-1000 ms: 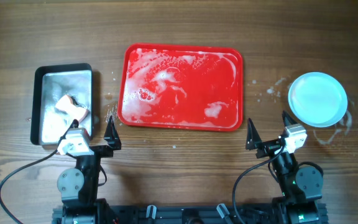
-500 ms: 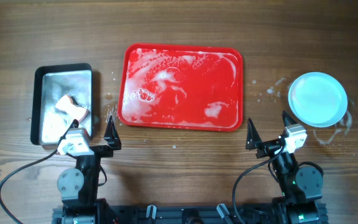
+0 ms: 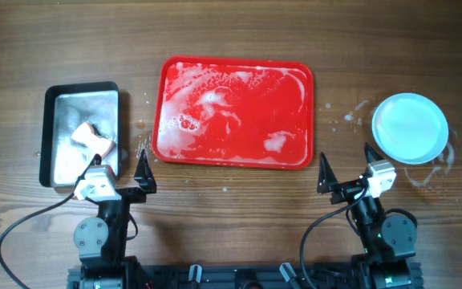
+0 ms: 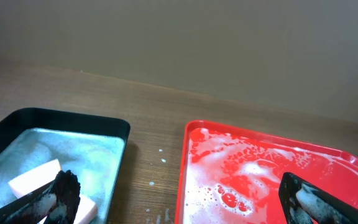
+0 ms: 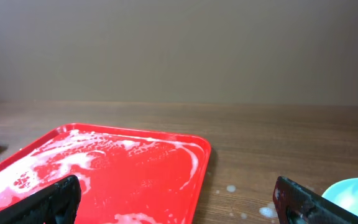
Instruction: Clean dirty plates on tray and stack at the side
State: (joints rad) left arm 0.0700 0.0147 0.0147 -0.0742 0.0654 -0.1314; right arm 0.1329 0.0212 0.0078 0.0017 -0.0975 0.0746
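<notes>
we judged stacking done, the plates (image 3: 410, 128) at 3 o'clock of the tray (image 3: 295, 120), left gripper (image 4: 178, 190) and right gripper (image 5: 176, 186) spread empty, only parking due.

The wooden tabletop (image 3: 231, 32) carries the red tray (image 3: 235, 61) at its middle. A metal pan (image 3: 83, 86) lies to the left. The pale-blue plates (image 3: 410, 128) lie to the right, among soapy splashes (image 3: 351, 118).

Left gripper (image 4: 182, 199) gapes wide; the sudsy tray (image 4: 186, 165) lies right of a pan (image 4: 61, 117) holding a sponge (image 4: 33, 180), short of the desk (image 4: 154, 102)'s far edge
</notes>
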